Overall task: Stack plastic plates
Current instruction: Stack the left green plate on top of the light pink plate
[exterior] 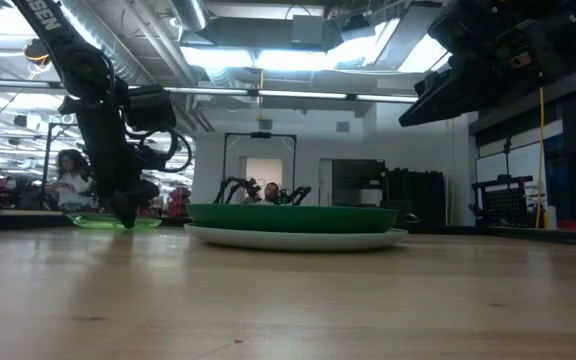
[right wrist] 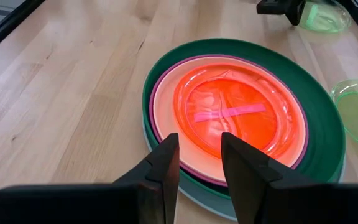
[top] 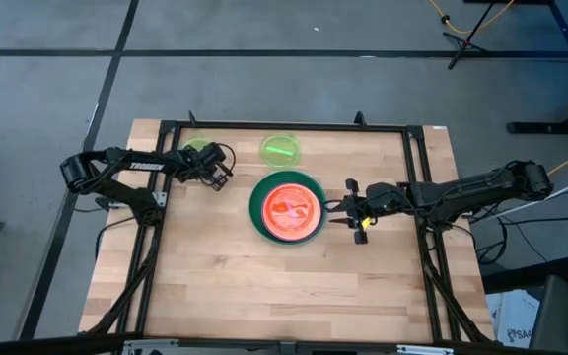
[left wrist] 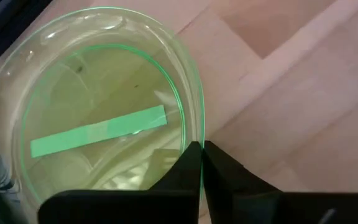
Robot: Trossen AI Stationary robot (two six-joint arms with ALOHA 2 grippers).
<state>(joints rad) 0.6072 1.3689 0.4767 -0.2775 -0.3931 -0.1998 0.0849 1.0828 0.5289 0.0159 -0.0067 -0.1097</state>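
A stack of plates (top: 286, 207) sits mid-table: light blue at the bottom, then dark green (right wrist: 319, 118), magenta, peach and an orange-red one (right wrist: 238, 115) on top. One translucent lime plate (top: 280, 150) lies alone on the table beyond the stack. A second lime plate (left wrist: 98, 112) lies at the far left, with my left gripper (left wrist: 201, 149) shut on its rim. My right gripper (right wrist: 201, 155) is open and hovers above the stack's right edge, touching nothing; the low view shows it (exterior: 468, 70) well above the plates. My left gripper pinches the lime plate's rim (left wrist: 197, 121) between its two fingers, one on the inner side of the rim and one on the outer. The fingers come from above, pointing down. The plate (exterior: 93, 222) lies flat on the table.
A black frame (top: 284, 126) runs around the tabletop's far and side edges. Bare wood (top: 284, 286) stretches from the stack to the near edge. People and equipment show in the room behind the table.
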